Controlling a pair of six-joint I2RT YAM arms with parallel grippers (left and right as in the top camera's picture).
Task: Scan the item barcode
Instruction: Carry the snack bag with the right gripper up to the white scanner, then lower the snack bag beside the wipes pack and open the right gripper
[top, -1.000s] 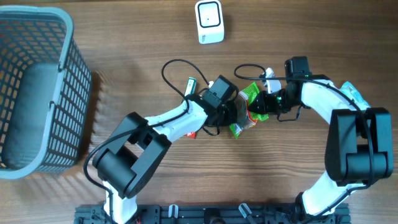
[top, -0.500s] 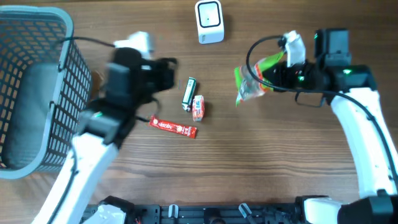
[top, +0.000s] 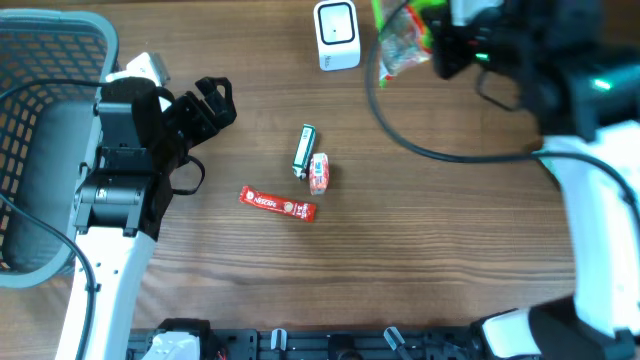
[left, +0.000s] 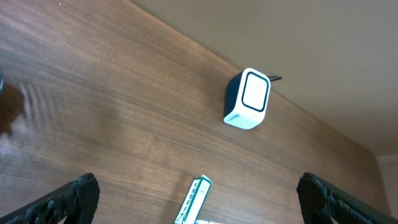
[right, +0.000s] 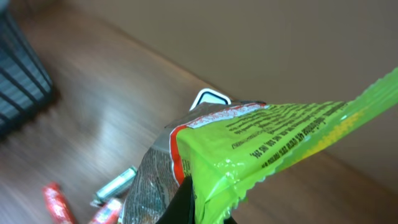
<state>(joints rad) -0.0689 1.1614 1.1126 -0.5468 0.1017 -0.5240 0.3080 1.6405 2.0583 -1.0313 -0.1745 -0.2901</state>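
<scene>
Grey basket (top: 60, 40) far left of the scanner (top: 337, 35), out of play. Left gripper (top: 205, 108) hangs left of the scanner, fingers spread wide, nothing between them.

Nearer me than the scanner, three loose pieces on the wood: red bar (top: 277, 203), green stick pack (top: 304, 150), and a small red-and-white candy (top: 319, 173) just beside the stick's near end.

Snack bag (top: 400, 40) is in the air just right of the scanner, right gripper (top: 445, 48) pinching its crimped green edge. Wrist view shows print on the green side but no barcode; I cannot tell which face carries it.

Risks as I judge them:
- code turned away from the scanner window, or crinkled foil glaring, so no read
- thin edge grip letting the bag swing or slip
- slack cable (top: 440, 155) under the arm snagging the scanner as I swing across
</scene>
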